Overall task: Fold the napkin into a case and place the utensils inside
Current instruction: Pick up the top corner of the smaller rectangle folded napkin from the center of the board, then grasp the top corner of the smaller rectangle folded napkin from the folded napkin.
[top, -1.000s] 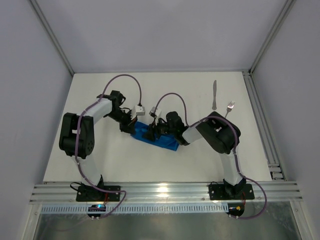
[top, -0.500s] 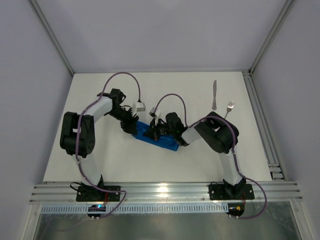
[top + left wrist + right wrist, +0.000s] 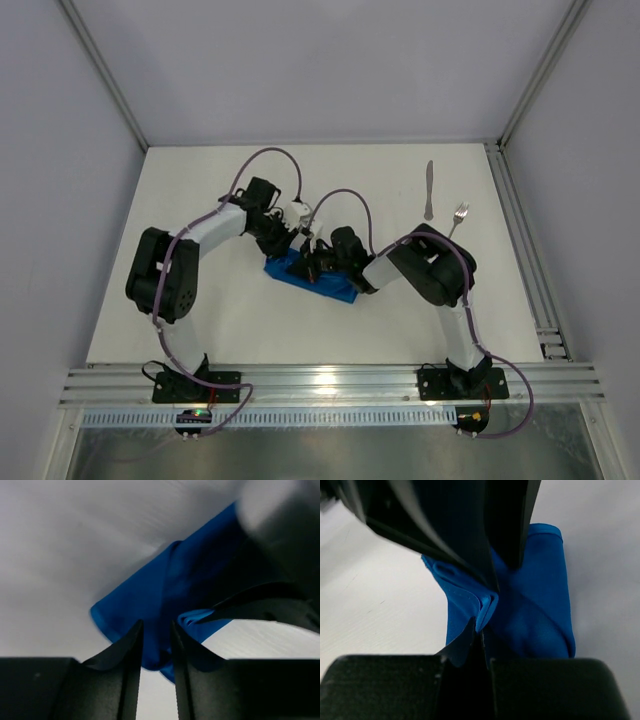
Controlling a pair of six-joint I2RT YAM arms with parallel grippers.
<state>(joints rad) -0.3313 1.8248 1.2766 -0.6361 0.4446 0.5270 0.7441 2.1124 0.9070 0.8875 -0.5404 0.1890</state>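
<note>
I am pinching a doubled edge, likely the surest hold, of the soft bright blue cloth napkin (image 3: pixel 535 610) in my right gripper (image 3: pixel 481 635). My left gripper (image 3: pixel 156 632) is straddling the napkin's corner, and I cannot tell whether it is gripping.

We counted one napkin (image 3: pixel 340 290), one knife (image 3: pixel 428 190), one fork (image 3: pixel 459 217), one table (image 3: pixel 250 320), and two arms: left arm (image 3: pixel 165 275), right arm (image 3: pixel 437 268).

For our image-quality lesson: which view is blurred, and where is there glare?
Left wrist view: table streaked, bright blue cloth napkin soft-edged, dark shape upper right unfocused. Right wrist view: napkin's fold sharp, black parts at top blurred. Top external view: even light, glare on the silver metal rail.
</note>
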